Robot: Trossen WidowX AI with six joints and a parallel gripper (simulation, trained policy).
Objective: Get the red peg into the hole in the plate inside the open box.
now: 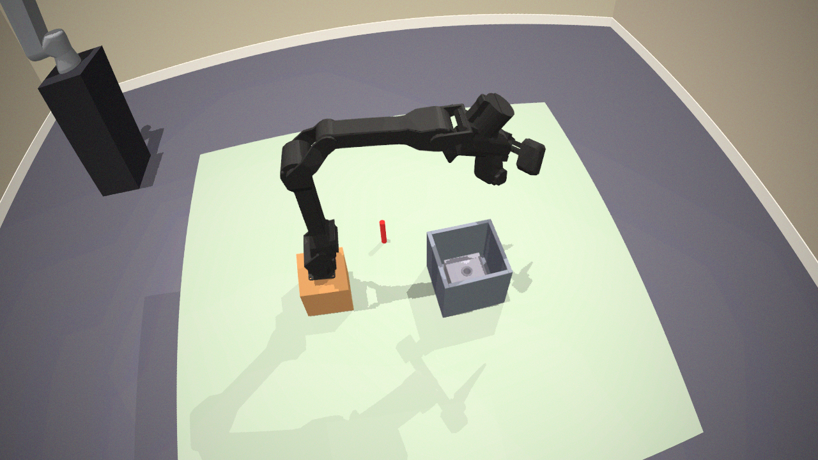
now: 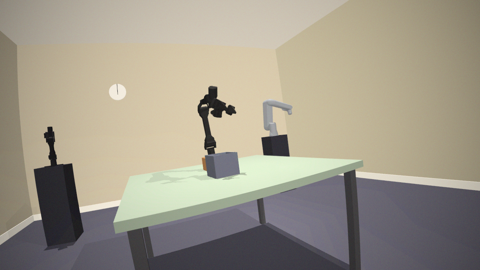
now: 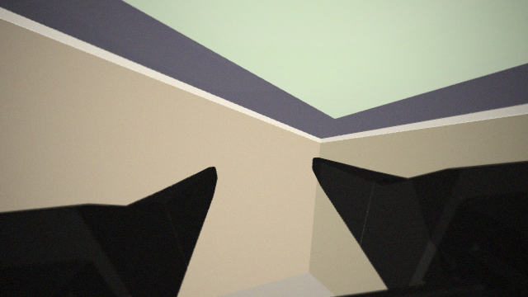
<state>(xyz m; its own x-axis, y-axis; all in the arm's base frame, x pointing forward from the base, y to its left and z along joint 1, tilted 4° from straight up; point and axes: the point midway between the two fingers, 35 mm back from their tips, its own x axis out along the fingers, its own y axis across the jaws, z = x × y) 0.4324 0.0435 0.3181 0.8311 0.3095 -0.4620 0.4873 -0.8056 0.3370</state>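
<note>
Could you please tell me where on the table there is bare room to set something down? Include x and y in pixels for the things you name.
There is bare room right of the grey box (image 1: 475, 296) (image 2: 226, 165) in the top view, towards the table's edge. It is tighter between the red peg (image 1: 383, 232) and orange block (image 1: 326, 303) (image 2: 204, 164).

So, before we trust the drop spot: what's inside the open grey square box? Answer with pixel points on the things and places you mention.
Inside the open grey square box (image 1: 475, 298) (image 2: 228, 165) lies a pale plate (image 1: 457, 273) with a round hole (image 1: 466, 271). The front wall may cover its near edge.

The box (image 1: 475, 301) (image 2: 224, 165) looks matt and smooth (rather like painted board)
</note>
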